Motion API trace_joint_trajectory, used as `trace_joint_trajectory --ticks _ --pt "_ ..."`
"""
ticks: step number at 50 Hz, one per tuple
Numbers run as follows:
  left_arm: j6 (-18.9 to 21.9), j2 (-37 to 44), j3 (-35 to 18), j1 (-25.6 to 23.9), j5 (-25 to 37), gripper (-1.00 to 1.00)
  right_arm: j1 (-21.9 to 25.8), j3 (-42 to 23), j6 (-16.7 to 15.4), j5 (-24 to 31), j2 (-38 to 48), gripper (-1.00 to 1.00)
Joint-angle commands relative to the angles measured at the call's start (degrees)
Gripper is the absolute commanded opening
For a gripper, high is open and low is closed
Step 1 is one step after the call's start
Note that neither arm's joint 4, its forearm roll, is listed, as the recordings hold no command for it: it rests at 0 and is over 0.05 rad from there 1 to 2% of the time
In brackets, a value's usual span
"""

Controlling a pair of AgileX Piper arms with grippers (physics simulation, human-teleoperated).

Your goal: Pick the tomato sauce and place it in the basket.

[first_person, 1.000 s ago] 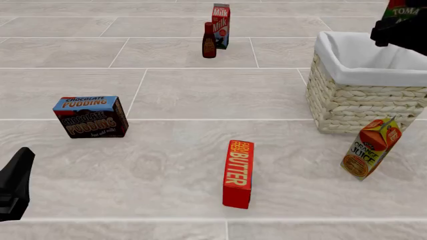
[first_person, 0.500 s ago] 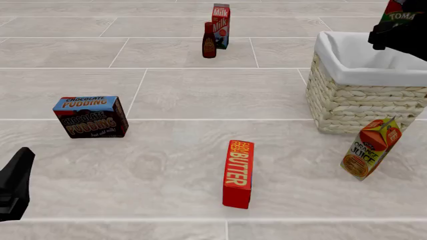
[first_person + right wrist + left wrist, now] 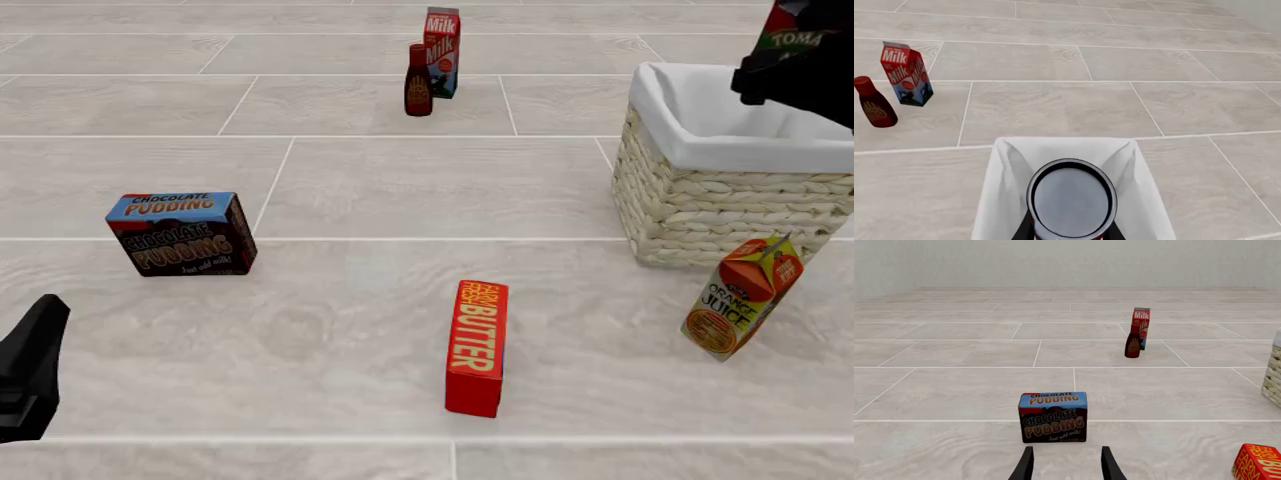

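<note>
While the right gripper (image 3: 1069, 231) clamps the tomato sauce (image 3: 1072, 199), the can hangs above the basket (image 3: 707, 205) on the floor at the right. Near the front-left corner, the left gripper (image 3: 1065, 466) waits with fingers parted, empty.

Parted fingers (image 3: 1026, 467) face the chocolate pudding box (image 3: 1053, 416) on the floor

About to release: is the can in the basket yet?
Not yet. The can is held by the right gripper above the basket.
</note>
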Motion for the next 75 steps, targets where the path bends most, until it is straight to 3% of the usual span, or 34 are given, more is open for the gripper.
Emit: trace_joint_trajectory --ticks 1,75 --pt "0.00 0.00 0.00 0.00 0.00 1.00 -0.10 -0.71 0.91 -0.08 0.87 -1.00" --pt "0.00 0.00 0.00 0.00 0.00 1.00 0.07 -3.25 2.04 0.58 5.34 -1.00"
